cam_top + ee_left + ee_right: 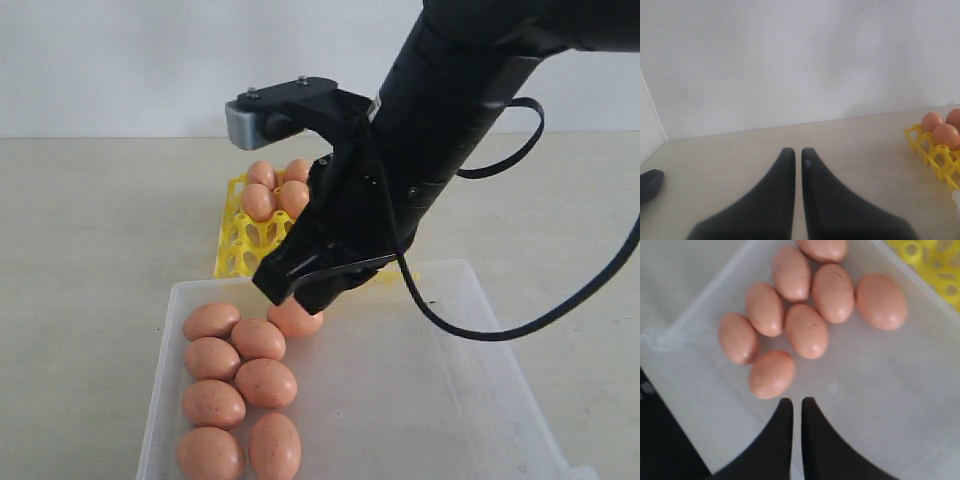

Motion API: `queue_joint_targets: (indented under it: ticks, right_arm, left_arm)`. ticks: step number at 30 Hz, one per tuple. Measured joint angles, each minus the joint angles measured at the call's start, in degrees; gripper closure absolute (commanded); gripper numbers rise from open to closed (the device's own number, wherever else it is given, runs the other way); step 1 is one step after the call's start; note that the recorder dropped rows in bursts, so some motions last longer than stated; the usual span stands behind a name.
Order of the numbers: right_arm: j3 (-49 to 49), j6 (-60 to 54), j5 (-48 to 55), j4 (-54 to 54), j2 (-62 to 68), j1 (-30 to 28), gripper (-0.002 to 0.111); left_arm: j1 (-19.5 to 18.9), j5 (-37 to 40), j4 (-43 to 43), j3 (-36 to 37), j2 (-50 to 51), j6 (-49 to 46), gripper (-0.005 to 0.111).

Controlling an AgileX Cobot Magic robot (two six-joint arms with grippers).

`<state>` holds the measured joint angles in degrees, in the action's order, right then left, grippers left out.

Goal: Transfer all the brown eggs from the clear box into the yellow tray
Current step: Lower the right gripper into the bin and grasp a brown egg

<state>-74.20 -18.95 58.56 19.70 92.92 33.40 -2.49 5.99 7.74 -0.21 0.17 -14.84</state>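
Observation:
Several brown eggs lie bunched at the left end of the clear box. One more egg sits near the box's back edge, and my right gripper hangs over the box, shut and holding nothing. In the right wrist view the right gripper is close beside the nearest egg, above the bare floor of the clear box. Behind the box stands the yellow tray with a few eggs in its far cups. My left gripper is shut and empty over bare table, with the yellow tray off to one side.
A black cable loops from the right arm over the box's right half. The beige table runs back to a white wall. A dark object shows at the edge of the left wrist view.

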Motion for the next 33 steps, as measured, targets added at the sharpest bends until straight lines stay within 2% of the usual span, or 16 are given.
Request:
queue_joint_targets:
  ticks: [2, 7, 9, 18, 24, 33]
  right_arm:
    - [0.0, -1.19, -0.27, 4.14, 0.0, 0.0, 0.098]
    - [0.0, -1.17, 0.64, 8.2, 0.62, 0.0, 0.062]
    - [0.0, 0.75, 0.78, 8.56, 2.36, 0.0, 0.054]
    - [0.0, 11.43, 2.77, 10.84, 15.01, 0.0, 0.053]
    - [0.0, 12.35, 3.14, 15.33, 20.88, 0.0, 0.053]
    - [0.0, 12.35, 1.55, 17.14, 22.95, 0.0, 0.053]
  left_arm:
    - [0.0, 0.0, 0.0, 0.0, 0.0, 0.0, 0.103]
    - [0.0, 0.0, 0.0, 0.0, 0.0, 0.0, 0.103]
    - [0.0, 0.0, 0.0, 0.0, 0.0, 0.0, 0.103]
    - [0.0, 0.0, 0.0, 0.0, 0.0, 0.0, 0.103]
    - [0.0, 0.0, 0.0, 0.0, 0.0, 0.0, 0.103]
    - [0.0, 0.0, 0.0, 0.0, 0.0, 0.0, 0.103]
